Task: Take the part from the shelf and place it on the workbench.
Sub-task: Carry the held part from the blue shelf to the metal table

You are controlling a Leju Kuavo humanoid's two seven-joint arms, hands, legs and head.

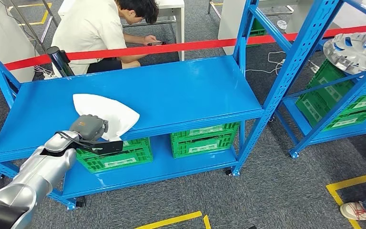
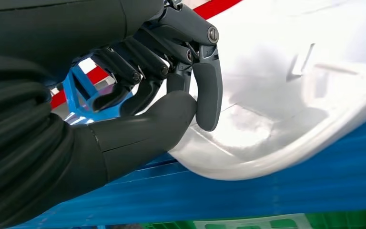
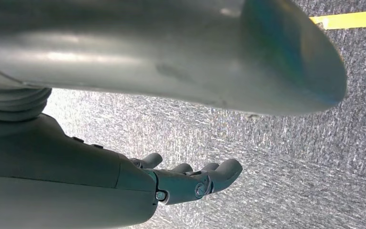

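The part (image 1: 109,112) is a white curved shell lying on the top board of the blue shelf (image 1: 186,90), near its front left. My left hand (image 1: 88,128) reaches in at the part's near edge. In the left wrist view the thumb and a finger of my left hand (image 2: 171,95) pinch the rim of the white part (image 2: 290,95), which still rests on the blue board. My right hand (image 3: 190,179) hangs beside my body over grey carpet, its fingers loosely apart and holding nothing.
Green crates (image 1: 205,138) sit on the shelf's lower board. A second blue rack at the right carries a silver wheel-like part (image 1: 352,50). A red barrier tape (image 1: 171,46) runs behind, where a person (image 1: 100,28) crouches. A shoe (image 1: 357,210) stands at lower right.
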